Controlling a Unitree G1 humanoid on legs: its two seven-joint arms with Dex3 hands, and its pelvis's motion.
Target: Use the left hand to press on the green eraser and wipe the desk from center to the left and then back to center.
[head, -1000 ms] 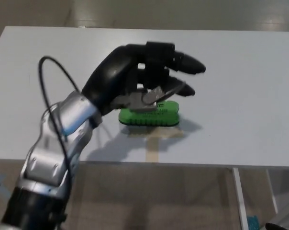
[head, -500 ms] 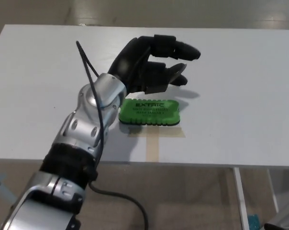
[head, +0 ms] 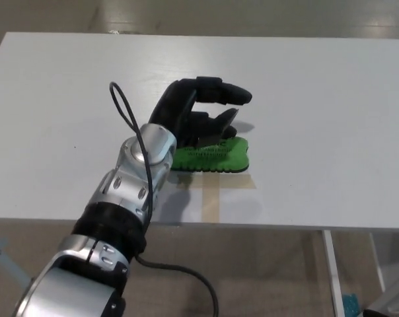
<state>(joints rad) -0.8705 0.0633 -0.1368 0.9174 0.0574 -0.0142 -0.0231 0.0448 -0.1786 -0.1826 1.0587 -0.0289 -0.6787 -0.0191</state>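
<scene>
Even bright overhead light; soft shadow under left hand (head: pixel 196 112) on desk (head: pixel 331 99); slight blur.

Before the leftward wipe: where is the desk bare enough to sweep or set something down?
The desk is bare left of the left hand out to the left edge, bare along the far edge, and bare right of the green eraser. The only crowded patch is centre-front: hand over eraser, with a strip of tan tape running to the near edge.

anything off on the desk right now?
Nothing stands out. The green eraser lies flat near the desk's front edge, on a tan tape mark. The left hand hovers over its left end, fingers apart.
</scene>
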